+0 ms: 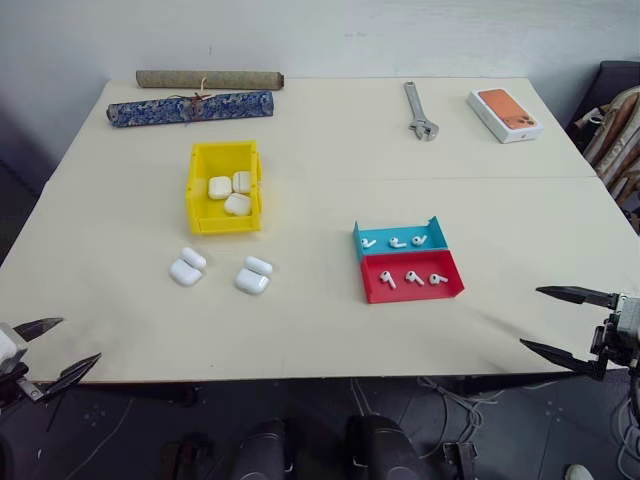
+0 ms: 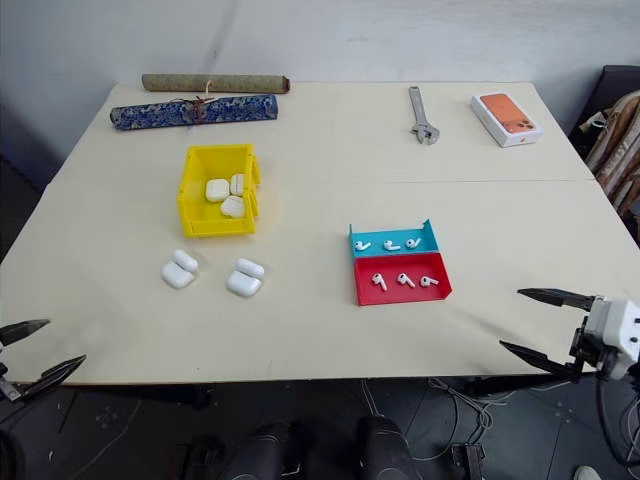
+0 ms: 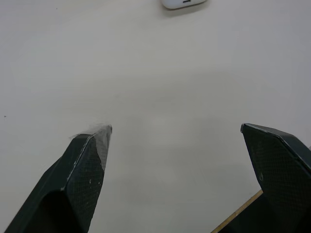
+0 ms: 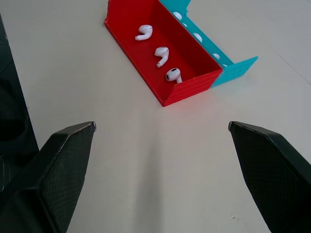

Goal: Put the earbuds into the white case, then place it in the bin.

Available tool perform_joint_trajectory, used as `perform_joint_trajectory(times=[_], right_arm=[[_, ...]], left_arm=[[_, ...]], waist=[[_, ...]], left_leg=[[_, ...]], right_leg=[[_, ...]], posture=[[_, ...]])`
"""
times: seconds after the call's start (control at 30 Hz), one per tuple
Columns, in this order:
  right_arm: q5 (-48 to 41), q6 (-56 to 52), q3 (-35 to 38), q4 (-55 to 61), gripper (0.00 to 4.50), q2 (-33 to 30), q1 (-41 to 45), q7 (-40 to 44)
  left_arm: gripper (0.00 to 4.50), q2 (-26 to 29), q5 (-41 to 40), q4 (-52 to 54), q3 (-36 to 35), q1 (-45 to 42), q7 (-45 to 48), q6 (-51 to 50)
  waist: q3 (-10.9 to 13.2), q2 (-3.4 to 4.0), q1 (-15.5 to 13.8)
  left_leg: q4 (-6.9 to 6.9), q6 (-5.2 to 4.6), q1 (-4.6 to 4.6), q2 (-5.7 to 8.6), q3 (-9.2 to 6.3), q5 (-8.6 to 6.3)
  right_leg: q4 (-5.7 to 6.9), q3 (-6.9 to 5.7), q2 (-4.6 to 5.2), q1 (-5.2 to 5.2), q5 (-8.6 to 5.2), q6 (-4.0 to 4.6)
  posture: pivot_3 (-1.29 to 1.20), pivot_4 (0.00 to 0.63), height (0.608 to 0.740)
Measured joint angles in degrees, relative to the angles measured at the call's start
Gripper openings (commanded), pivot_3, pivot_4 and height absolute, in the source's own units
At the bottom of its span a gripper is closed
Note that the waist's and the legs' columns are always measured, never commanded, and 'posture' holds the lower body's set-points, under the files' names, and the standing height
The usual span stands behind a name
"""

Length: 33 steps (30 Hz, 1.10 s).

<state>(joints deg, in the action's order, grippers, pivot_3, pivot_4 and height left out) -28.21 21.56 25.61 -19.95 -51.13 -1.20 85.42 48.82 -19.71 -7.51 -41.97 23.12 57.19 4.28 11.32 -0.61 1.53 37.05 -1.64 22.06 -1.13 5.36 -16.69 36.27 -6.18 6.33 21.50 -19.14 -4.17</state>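
White case (image 3: 183, 3), frame-clipped

yellow bin (image 1: 224, 215), red tray (image 1: 412, 290), teal tray (image 1: 400, 232), white earbuds (image 1: 412, 277).

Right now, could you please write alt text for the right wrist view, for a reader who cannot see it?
A red tray holding three white earbuds lies on a cream table, just ahead of the open right hand, whose two black fingers stand wide apart and hold nothing. A teal tray with more earbuds sits flush against the red tray's far side.
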Motion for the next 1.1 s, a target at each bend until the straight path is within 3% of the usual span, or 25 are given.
perform_joint_trajectory(times=[0.2, 0.37, 0.57, 0.63, 0.8, 0.9, 1.1], right_arm=[[0.1, 0.6, -0.6, -0.5, 4.5, 0.1, 0.4, -0.7], [-1.8, -8.3, -2.2, 6.0, 4.5, 2.5, 0.5, -6.0], [-9.0, -11.5, -4.6, 18.8, 4.5, 10.5, 1.8, -6.8], [-10.1, -8.3, -5.4, 20.3, 4.5, 15.3, 4.7, -6.4], [-10.6, -1.3, -7.0, 19.6, 4.5, 20.1, 7.8, -3.0], [-10.6, -0.4, -7.9, 19.4, 4.5, 20.4, 8.5, -2.1], [-11.4, -2.1, -9.6, 19.4, 4.5, 20.1, 8.4, -0.8]], left_arm=[[4.49, 0.0, 0.4, 0.0, 0.0, -0.8, -0.7, 0.5], [4.49, 1.1, -3.3, 0.0, 0.0, -1.8, 0.7, -6.4], [4.49, 8.8, -4.8, -5.5, -5.1, -1.4, 0.7, -18.1], [4.49, 13.3, -4.2, -9.0, -6.6, 1.2, 0.4, -26.3], [4.49, 16.8, -2.6, -13.0, -8.5, 5.7, 2.3, -37.5], [4.49, 16.8, -3.3, -10.3, -10.0, 5.6, 3.9, -42.2], [4.49, 16.9, -8.7, 6.2, -10.6, -1.3, 3.9, -49.6]], waist=[[0.0, 0.0, -0.1], [0.0, 0.0, 0.1], [0.0, -0.01, 0.2], [0.0, -0.02, 0.2], [0.0, -0.01, -0.1], [0.0, -0.04, -0.4], [0.0, -0.01, -0.5]], left_leg=[[0.0, 0.0, 0.0, 0.0, -0.01, -0.01], [-0.01, 0.03, 0.0, 0.0, -0.03, -0.01], [-0.02, 0.05, -0.02, -0.03, -0.02, -0.01], [-0.01, 0.03, -0.03, -0.02, 0.01, -0.02], [-0.03, 0.25, -0.01, 0.04, -0.02, 0.03], [-0.01, 0.55, 0.0, 0.07, -0.03, -0.13], [-0.05, 0.6, -0.01, 0.08, -0.02, -0.11]], right_leg=[[0.01, -0.01, 0.01, 0.0, 0.0, 0.0], [0.16, 0.0, 0.02, 0.07, 0.0, 0.0], [0.25, -0.06, 0.02, 0.11, 0.0, 0.0], [0.23, -0.06, 0.02, 0.11, 0.0, 0.0], [0.24, -0.08, 0.08, 0.14, 0.0, -0.02], [0.22, -0.07, 0.16, 0.12, 0.0, -0.01], [0.2, -0.01, 0.17, 0.12, 0.0, -0.01]], posture=[[0.0, 0.15, 0.74], [0.0, 0.15, 0.74], [0.0, 0.15, 0.74], [0.0, 0.15, 0.74], [0.0, 0.15, 0.74], [0.0, 0.15, 0.74], [0.0, 0.15, 0.74]])
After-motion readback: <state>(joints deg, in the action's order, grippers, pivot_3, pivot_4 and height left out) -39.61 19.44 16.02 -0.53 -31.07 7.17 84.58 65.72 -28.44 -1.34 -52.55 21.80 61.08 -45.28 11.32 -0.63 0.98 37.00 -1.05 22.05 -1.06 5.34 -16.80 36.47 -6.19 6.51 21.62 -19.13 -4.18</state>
